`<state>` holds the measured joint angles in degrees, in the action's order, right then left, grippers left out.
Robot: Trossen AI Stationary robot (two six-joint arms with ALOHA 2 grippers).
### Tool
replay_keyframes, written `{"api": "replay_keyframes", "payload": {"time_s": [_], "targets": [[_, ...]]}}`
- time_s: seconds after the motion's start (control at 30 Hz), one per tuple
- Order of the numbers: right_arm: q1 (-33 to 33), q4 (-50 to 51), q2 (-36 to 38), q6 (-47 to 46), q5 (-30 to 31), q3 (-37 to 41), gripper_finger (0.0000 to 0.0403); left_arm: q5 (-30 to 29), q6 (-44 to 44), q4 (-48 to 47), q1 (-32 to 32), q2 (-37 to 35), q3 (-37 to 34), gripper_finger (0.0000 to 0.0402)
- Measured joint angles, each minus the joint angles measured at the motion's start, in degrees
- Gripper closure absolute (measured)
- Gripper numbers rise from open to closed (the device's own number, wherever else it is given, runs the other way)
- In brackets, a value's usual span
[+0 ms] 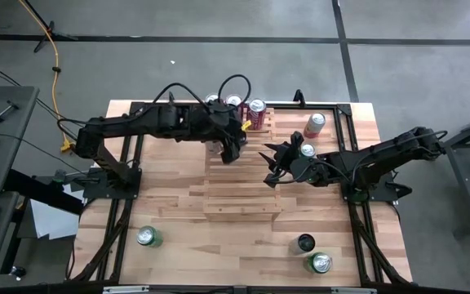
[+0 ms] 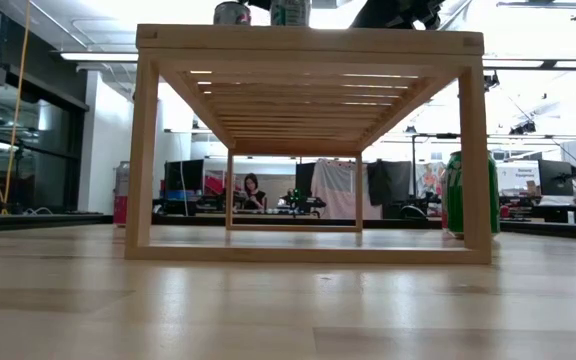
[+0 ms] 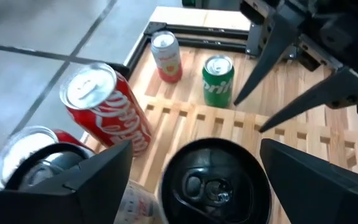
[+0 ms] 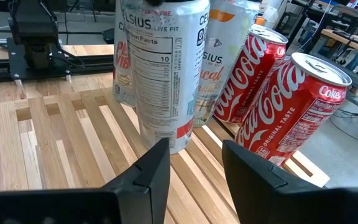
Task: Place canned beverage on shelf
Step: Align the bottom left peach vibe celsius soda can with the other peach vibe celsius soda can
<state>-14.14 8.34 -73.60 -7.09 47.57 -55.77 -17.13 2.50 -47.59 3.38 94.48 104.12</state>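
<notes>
A tall white black-topped beverage can [image 3: 215, 186] is being straddled upright on the slatted light-wood shelf [image 1: 239, 196], upper centre, by the left gripper [image 1: 235, 149], jaws spread, untouching. The right gripper [image 1: 274, 167], partly open, empty, is waiting beside.

Shelf [image 1: 243, 200] near half bare slats, free to reach from above. Far end crowded: red cans [image 1: 255, 113] and a tall white can [image 4: 163, 74] bunched together, left gripper [image 1: 233, 149] over them, right gripper [image 1: 274, 163] just beside (tight gap). Surface [image 1: 178, 237] open between a green can [image 1: 147, 237] and shelf.
</notes>
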Motion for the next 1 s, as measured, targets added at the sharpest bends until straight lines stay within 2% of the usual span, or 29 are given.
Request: {"api": "replay_keyframes", "payload": {"time_s": [0.73,1.0], "targets": [[0.01,-0.03,0.00,-0.57,-0.63,0.00,0.0273,-0.04,-0.32,-0.61,-0.06,-0.05,1.13,0.0050],[0.01,-0.48,-0.02,-0.51,-0.61,0.00,0.0273,-0.04,-0.35,0.72,-2.36,-4.48,1.09,0.0050]]}}
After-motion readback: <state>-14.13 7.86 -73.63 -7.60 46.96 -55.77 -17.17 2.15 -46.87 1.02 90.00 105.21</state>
